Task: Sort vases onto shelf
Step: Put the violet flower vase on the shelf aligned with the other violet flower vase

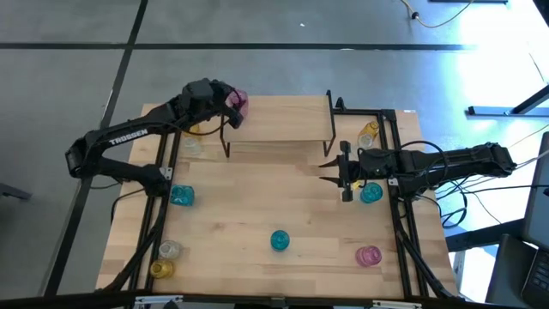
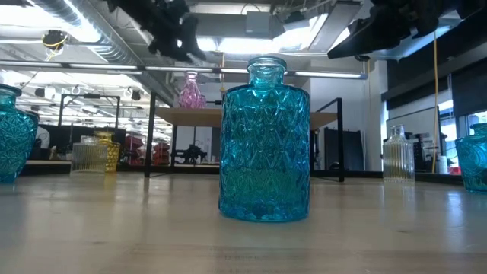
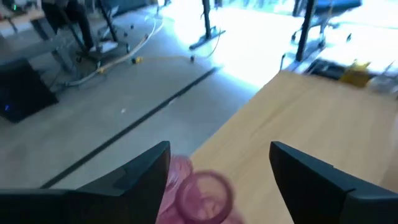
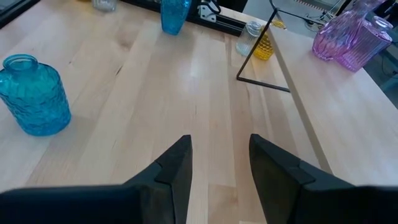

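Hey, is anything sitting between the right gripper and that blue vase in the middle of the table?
Nothing visible does. The right gripper, fingers apart and empty, hangs beside the shelf. Bare tabletop lies between it and the blue vase; the other vases stand off to the sides.

A light wooden tabletop (image 1: 257,223) fills the middle, with grey floor (image 1: 69,77) crossed by dark lines toward twelve o'clock and a pale cable (image 1: 446,15) at one o'clock.
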Motion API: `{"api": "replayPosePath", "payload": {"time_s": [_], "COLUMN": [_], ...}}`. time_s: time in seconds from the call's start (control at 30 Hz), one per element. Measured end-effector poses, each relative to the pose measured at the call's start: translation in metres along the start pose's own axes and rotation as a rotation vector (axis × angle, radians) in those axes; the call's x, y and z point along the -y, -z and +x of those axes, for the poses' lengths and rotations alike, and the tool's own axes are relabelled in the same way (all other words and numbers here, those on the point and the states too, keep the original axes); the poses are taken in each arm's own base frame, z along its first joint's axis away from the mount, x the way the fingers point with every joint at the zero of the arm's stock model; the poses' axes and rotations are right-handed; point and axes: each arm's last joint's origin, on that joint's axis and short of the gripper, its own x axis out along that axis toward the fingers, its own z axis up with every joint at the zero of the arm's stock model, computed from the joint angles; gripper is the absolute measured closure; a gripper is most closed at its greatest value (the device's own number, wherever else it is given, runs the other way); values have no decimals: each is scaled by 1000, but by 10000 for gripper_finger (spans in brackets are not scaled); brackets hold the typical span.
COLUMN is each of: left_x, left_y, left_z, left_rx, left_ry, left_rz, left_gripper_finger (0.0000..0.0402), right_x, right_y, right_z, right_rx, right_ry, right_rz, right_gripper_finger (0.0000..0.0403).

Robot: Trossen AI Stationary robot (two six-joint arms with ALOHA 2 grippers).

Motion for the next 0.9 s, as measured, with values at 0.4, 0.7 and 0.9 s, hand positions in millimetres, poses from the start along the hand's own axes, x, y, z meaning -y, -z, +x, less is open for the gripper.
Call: {"api": "replayPosePath", "payload": {"time_s": [0.4,0.7,0.9], "left_x": [50,104,138], "left_y": [0,15,30], "left_z": [-36,-50,-53], "left_rx": [12,-37,-80], "left_ry": [286,477,568], "left_rz": [83,191,241], "left_gripper_finger": [133,133,133], "right_x": [0,-1,-3], "right_y": [1,-5,-7], "right_z": [0,0,0], "right_rx": [-6,71,86], "right_ry": [-1,-76,-139], "right_rz": [16,26,154], "right_gripper_finger": [260,260,260]}}
